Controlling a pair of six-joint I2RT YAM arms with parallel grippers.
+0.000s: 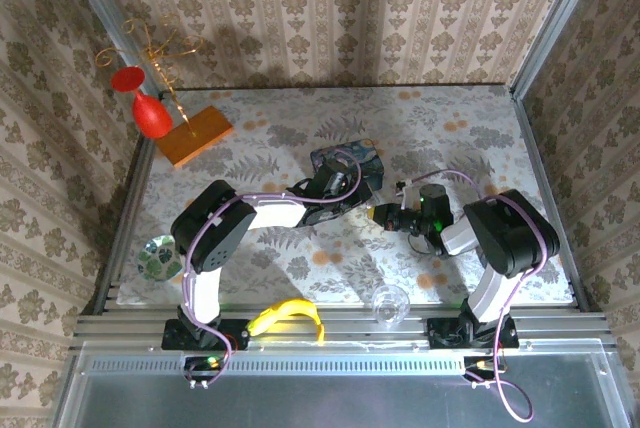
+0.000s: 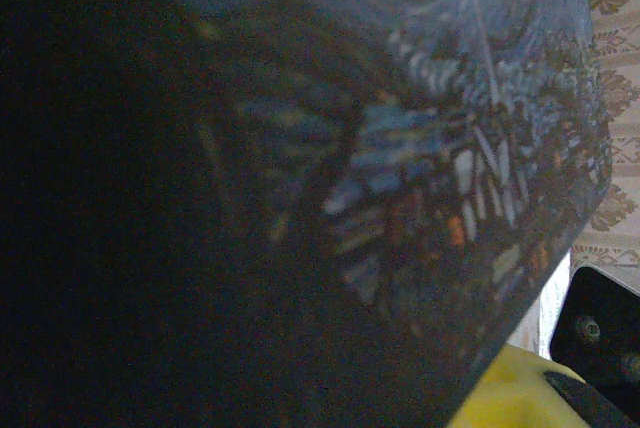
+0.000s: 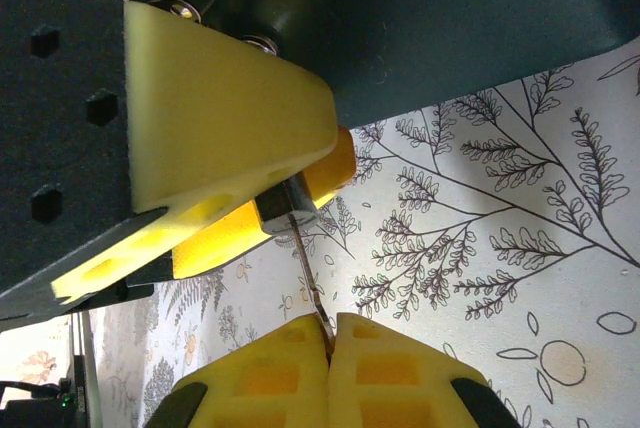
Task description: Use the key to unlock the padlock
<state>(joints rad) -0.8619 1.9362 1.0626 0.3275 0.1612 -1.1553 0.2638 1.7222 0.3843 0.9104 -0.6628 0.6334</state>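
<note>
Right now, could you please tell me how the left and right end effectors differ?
The left end effector clamps the small dark padlock, its fingers held apart by it; the right end effector pinches the thin key, fingertips almost touching. Both have yellow fingers and grip something.

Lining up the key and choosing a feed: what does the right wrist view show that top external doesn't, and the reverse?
Right wrist gives the close-up: the thin key pinched in the shut right gripper, its far end at the small grey padlock, which sits between the yellow fingers of the left gripper. Top external gives the layout: the blue painted tin by the left gripper, plus a banana, clear cup, disc and red goblet. Both show the two grippers meeting over the floral table cover.
</note>
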